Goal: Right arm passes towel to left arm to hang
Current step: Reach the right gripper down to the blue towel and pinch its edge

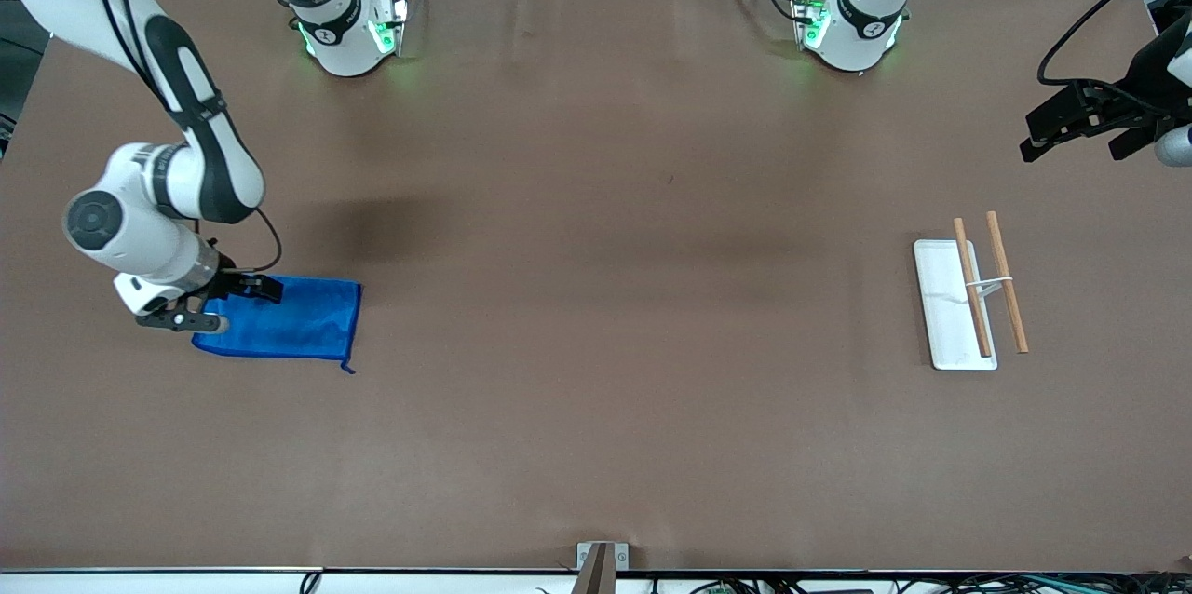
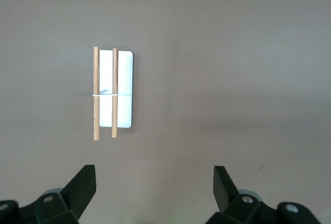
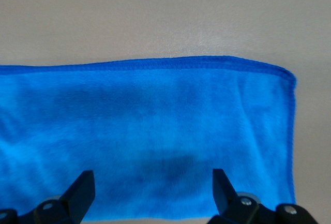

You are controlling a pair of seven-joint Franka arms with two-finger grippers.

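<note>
We see the left gripper (image 2: 154,182) spread wide, its two dark fingers (image 2: 83,185) apart over bare brown worktop (image 2: 232,79). On the worktop lies a white rectangular base (image 2: 124,87) carrying two wooden rods (image 2: 96,93), parallel and pointing twelve to six o'clock, one over the base, one just off its edge. A thin white band (image 2: 106,94) crosses both rods.

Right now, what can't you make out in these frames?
- Front view: the right gripper and wrist cover one end of the towel.
- Right wrist view: the towel runs off the frame edge.
- Front view: the left gripper hangs open; its arm is cut off at the edge.
- How the rack stands is unclear.
</note>
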